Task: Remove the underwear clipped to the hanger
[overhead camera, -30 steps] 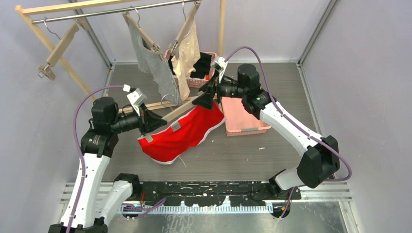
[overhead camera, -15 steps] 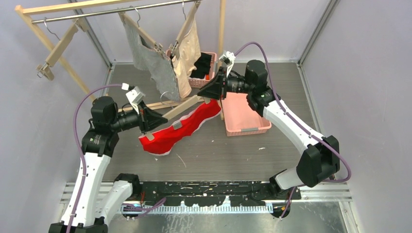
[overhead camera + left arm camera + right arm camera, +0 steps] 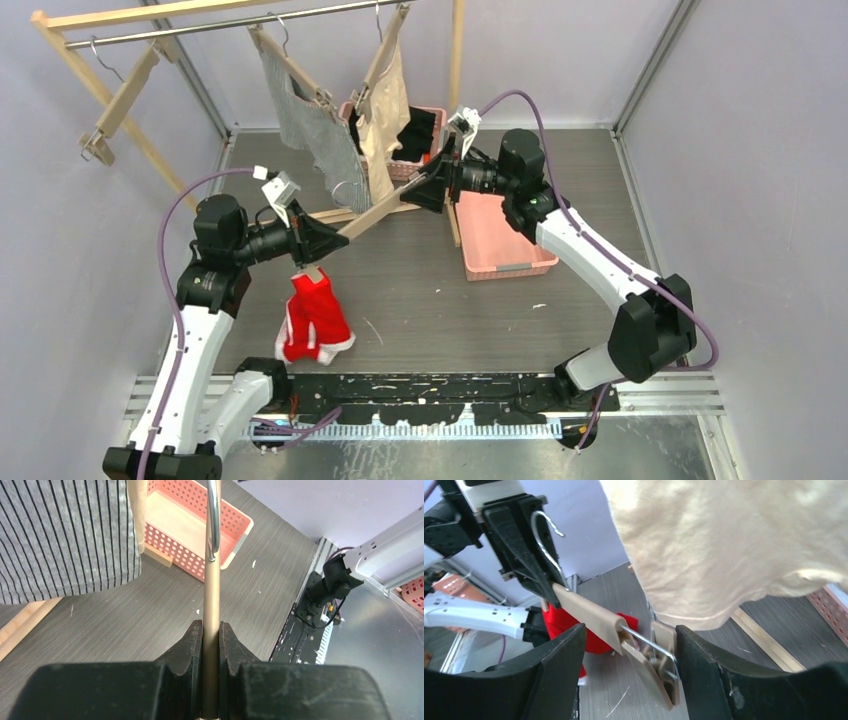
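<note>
Left hand (image 3: 210, 635) clenched on hanger (image 3: 211, 595); right hand (image 3: 626, 636) released, straddling right clip (image 3: 659, 672). Red underwear (image 3: 310, 322) limp, light, hangs from left clip (image 3: 312, 274); grasp cloth beside clip.

At the bottom centre of your frame, the left fingers (image 3: 192, 640) pinch the tan hanger bar (image 3: 211, 595), whose metal hook (image 3: 214, 515) runs up the middle. Grey-striped underwear (image 3: 65, 535) fills the upper left, and a pink perforated basket (image 3: 175, 547) sits on the worktop (image 3: 125, 615) behind.
</note>
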Controlling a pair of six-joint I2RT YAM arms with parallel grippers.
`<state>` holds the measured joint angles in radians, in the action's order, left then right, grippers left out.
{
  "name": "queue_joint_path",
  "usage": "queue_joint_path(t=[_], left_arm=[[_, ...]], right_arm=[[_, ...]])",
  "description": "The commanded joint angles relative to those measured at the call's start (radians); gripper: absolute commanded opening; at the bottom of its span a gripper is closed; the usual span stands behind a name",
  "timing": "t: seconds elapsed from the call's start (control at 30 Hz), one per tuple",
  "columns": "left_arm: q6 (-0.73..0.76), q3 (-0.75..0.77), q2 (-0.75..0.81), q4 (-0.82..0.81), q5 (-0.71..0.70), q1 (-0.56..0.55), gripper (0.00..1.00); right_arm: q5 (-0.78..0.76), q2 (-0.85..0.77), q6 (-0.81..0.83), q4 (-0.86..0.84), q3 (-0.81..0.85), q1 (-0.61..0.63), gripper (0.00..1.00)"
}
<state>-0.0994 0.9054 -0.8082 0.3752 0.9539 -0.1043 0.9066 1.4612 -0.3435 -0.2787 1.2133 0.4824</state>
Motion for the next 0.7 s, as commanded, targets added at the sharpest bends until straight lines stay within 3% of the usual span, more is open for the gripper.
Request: queue_joint_path(t=[0.0,0.4,0.53,0.67], left_arm=[[-0.093,0.005,0.004,-0.192,0.024,0.001,0.00],[-0.450,-0.113,0.041,-0.599,-0.029,-0.004,0.00],[-0.581,-0.160,0.029,-0.775,-0.088,-0.046,0.00],[-0.577,-0.161,-0.002,-0.798,-0.141,-0.123,0.00]], right_arm=[[-0.160,-0.090,-0.031,-0.087,-0.062,0.002,0.70],[-0.195,-0.164,-0.381,-0.728,-0.326,0.010,0.66],[-0.199,-0.132,-0.420,-0.828,-0.318,0.047,0.66],[-0.208,-0.098,-0.429,-0.860,-0.292,0.087,0.67]])
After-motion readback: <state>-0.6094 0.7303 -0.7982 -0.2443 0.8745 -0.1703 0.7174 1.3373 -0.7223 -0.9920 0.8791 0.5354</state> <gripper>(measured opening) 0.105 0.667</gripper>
